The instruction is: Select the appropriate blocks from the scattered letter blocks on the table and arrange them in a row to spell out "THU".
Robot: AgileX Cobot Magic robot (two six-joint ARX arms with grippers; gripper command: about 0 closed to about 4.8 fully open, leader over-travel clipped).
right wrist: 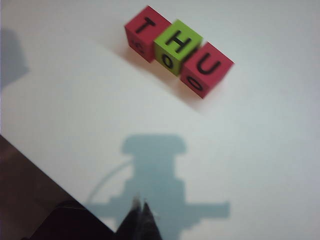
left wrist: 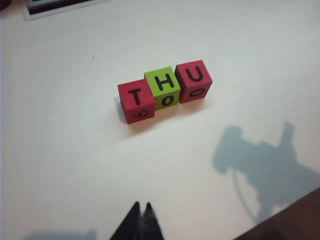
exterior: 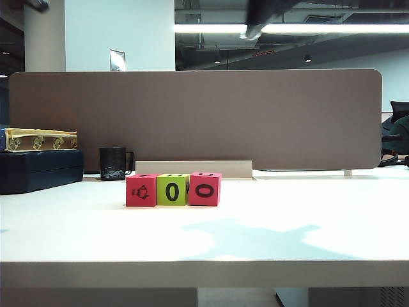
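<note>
Three blocks stand side by side in a row on the white table (exterior: pixel 307 217). A pinkish-red block (exterior: pixel 141 190) is at the left, a lime green one (exterior: pixel 172 190) in the middle, another pinkish-red one (exterior: pixel 204 188) at the right. Seen from above, their tops read T (left wrist: pixel 135 96), H (left wrist: pixel 162 82), U (left wrist: pixel 193 75); the same row shows as T (right wrist: pixel 145 26), H (right wrist: pixel 176 40), U (right wrist: pixel 207 65). My left gripper (left wrist: pixel 141 205) is shut and empty, high above the table and well short of the row. My right gripper (right wrist: pixel 140 202) is likewise shut, empty, far from the blocks.
A black mug (exterior: pixel 113 163) stands behind the row at the left, next to a dark case (exterior: pixel 39 169) with a patterned box on it. A tan divider panel (exterior: pixel 255 115) closes the back edge. A dark blurred arm part (exterior: pixel 265 13) shows near the ceiling.
</note>
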